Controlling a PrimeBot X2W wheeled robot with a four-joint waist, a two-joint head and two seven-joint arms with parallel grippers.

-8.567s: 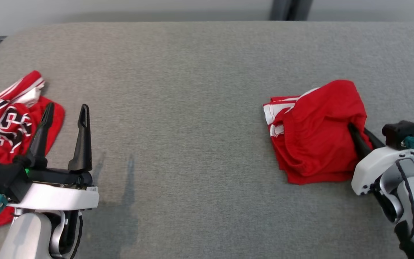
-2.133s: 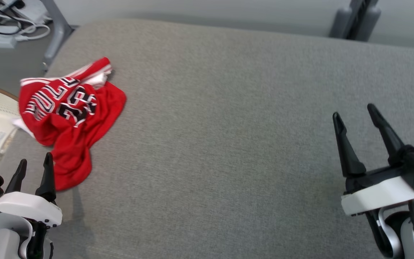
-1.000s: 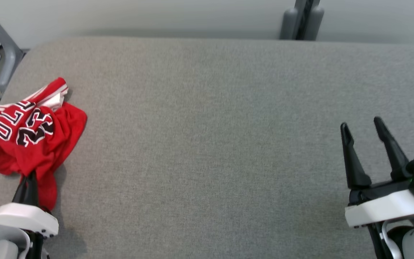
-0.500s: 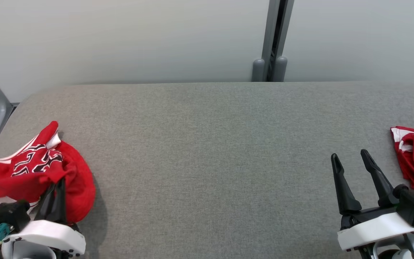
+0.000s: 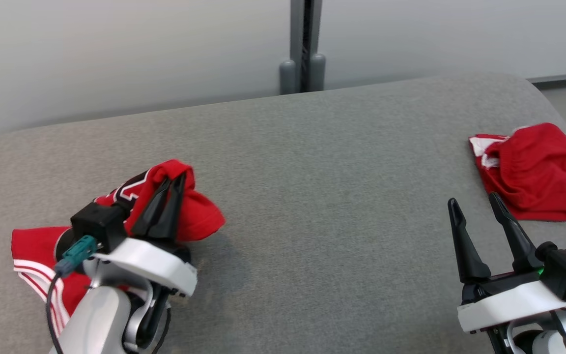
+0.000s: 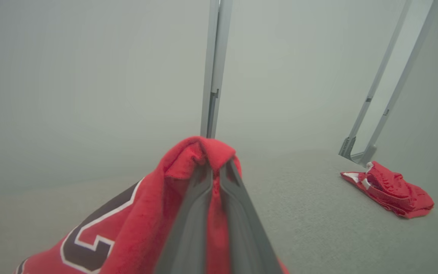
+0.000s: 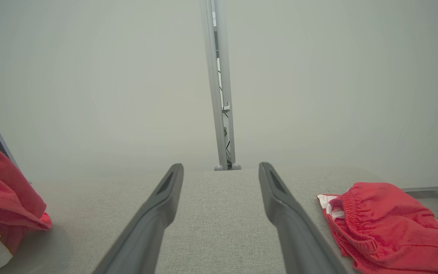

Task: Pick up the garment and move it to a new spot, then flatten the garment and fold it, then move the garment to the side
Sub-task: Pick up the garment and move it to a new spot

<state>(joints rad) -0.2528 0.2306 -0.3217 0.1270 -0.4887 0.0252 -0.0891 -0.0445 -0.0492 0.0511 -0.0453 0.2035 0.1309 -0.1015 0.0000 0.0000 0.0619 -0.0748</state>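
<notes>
Red jersey (image 5: 203, 219), head view: one fold is pinched in the left gripper (image 5: 175, 178), fingers closed tight on the cloth. The rest trails behind the wrist onto the grey table (image 5: 322, 196). Judged a lift-and-carry to a new spot. Right gripper (image 5: 473, 202) is spread wide and empty, with red shorts (image 5: 533, 169) just beyond it to its right.

Left wrist view: cloth drapes over both fingertips, lettering hanging below-left.

Right wrist view: bare table between the fingers, jersey far to their left.

Long black tapered fingers (image 5: 465, 246), white wrist shells (image 5: 150, 265), teal cable plugs (image 5: 74, 250), small green light (image 5: 538, 270), silver-grey forearms (image 5: 96, 319)
</notes>
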